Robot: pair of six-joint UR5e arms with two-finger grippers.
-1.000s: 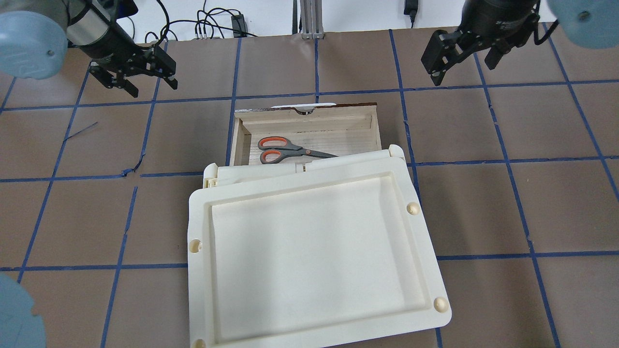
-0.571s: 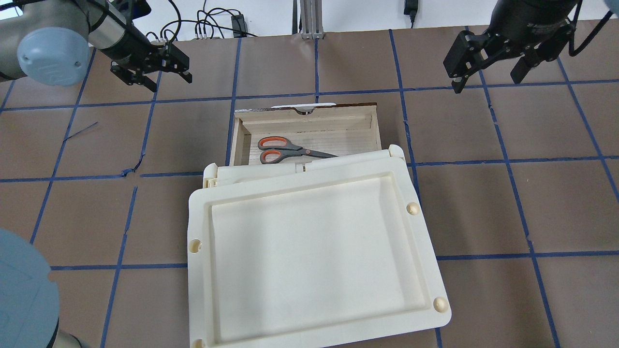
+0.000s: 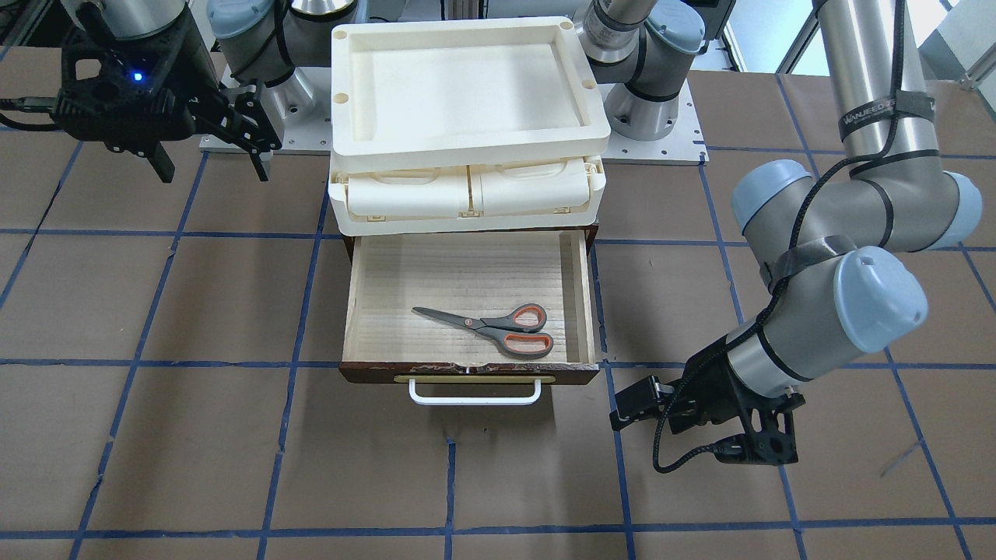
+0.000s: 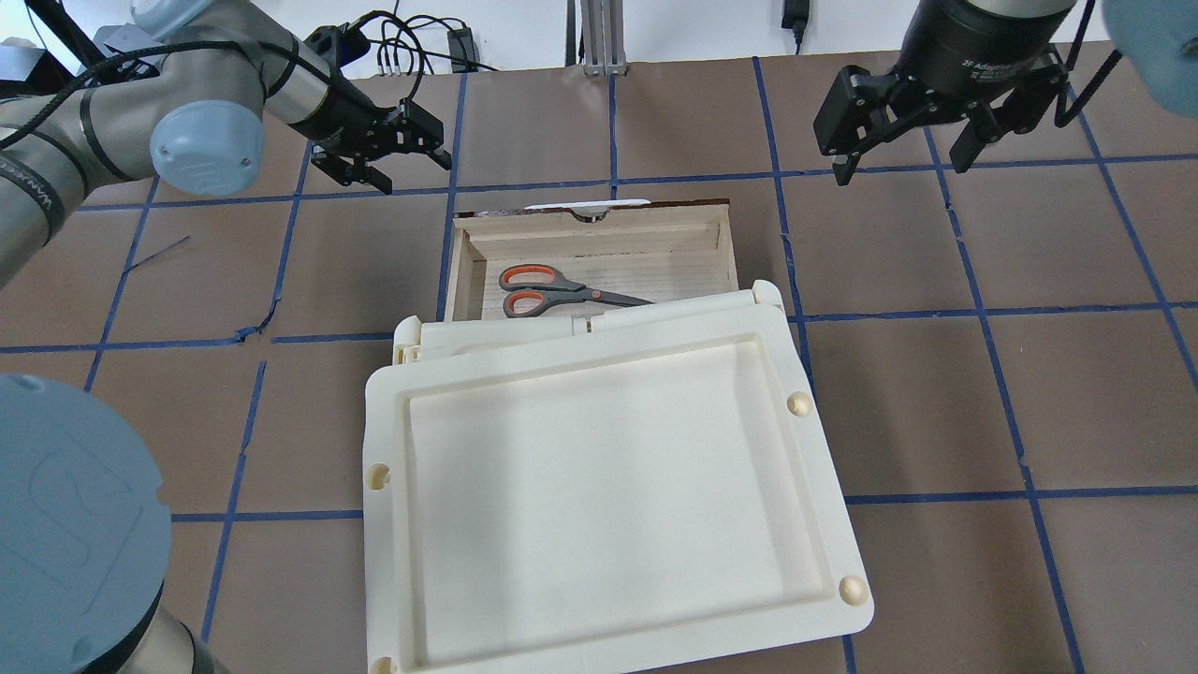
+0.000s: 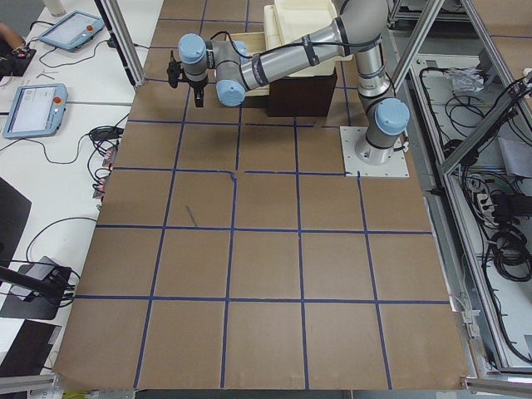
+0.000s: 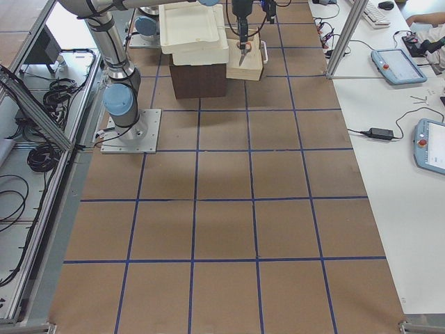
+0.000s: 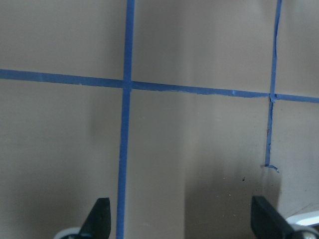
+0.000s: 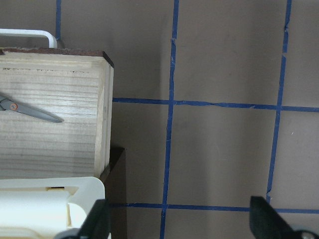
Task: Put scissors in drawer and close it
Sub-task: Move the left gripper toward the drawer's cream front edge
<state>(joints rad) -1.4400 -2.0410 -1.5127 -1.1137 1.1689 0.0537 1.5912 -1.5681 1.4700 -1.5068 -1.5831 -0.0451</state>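
grey-orange scissors (image 3: 493, 327) flat in open drawer (image 3: 580, 299)

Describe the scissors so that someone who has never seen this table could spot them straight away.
Find the big cream tray-topped box in the middle of the table; a pale wooden drawer stands pulled open under it. The scissors lie flat on the drawer's floor, near its dark brown front. They are the only thing in the drawer, with grey handles lined orange and dark blades.
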